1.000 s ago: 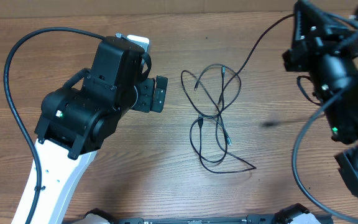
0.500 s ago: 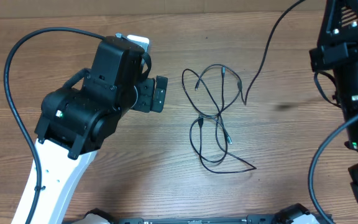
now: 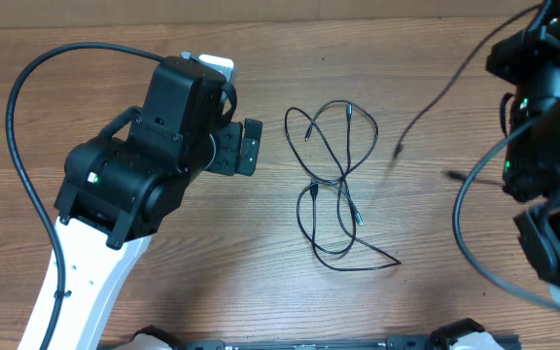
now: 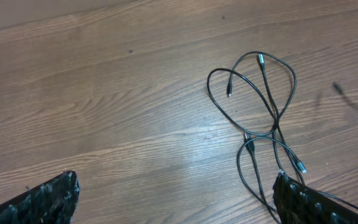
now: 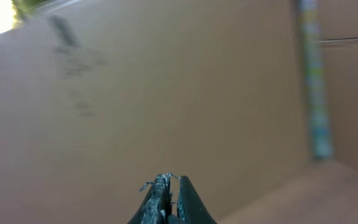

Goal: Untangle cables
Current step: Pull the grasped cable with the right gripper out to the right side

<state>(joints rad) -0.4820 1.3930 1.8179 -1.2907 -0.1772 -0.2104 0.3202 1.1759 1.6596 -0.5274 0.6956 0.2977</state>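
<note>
A tangle of thin black cables (image 3: 341, 181) lies looped on the wooden table at centre; it also shows in the left wrist view (image 4: 272, 127). My left gripper (image 3: 245, 146) hovers to its left, open and empty, with its fingertips wide apart (image 4: 176, 199). My right arm is raised at the far right. A separate thin cable (image 3: 440, 92) hangs blurred from it, its free end (image 3: 398, 151) above the table, clear of the tangle. My right gripper (image 5: 171, 180) is shut; the cable itself does not show between the jaws in that blurred view.
The wooden table (image 3: 436, 233) spreads around the tangle. The left arm's thick black cable (image 3: 27, 87) arcs over the table's left side. The right arm's thick cables (image 3: 474, 224) loop along the right edge. Black fittings sit at the front edge (image 3: 309, 342).
My right arm swung right, carrying one cable away from the tangle; its loose end now swings in the air. The left arm and the tangle have not moved.
</note>
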